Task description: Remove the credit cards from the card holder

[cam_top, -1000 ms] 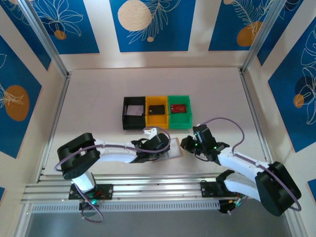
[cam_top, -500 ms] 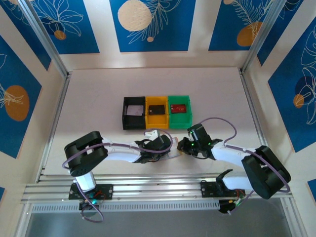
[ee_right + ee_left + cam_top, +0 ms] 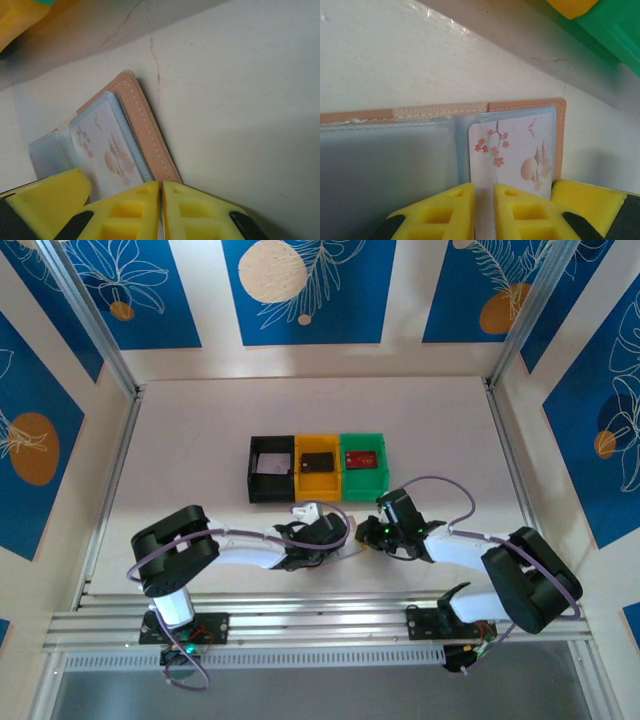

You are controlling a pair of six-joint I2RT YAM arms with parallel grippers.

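The tan card holder (image 3: 520,106) lies open on the table between my two grippers (image 3: 354,546). Its pale blue pockets face up, and a white credit card (image 3: 515,150) printed with red blossoms sits in the right pocket. My left gripper (image 3: 484,187) hovers over that card's near edge with its jaws a narrow gap apart, and the card shows through the gap. My right gripper (image 3: 160,184) is shut on the outer tan edge of the card holder (image 3: 145,130), beside the same card (image 3: 107,150). In the top view, the left gripper (image 3: 338,536) and the right gripper (image 3: 372,535) almost touch.
Three bins stand in a row just beyond the holder. The black bin (image 3: 254,472) holds a pale card, the yellow bin (image 3: 299,486) a dark card, and the green bin (image 3: 382,484) a red card. A rail (image 3: 300,625) runs along the near table edge.
My right gripper has swung left and down onto the holder's right edge. My left gripper has settled lower over the holder and its jaws have parted slightly.
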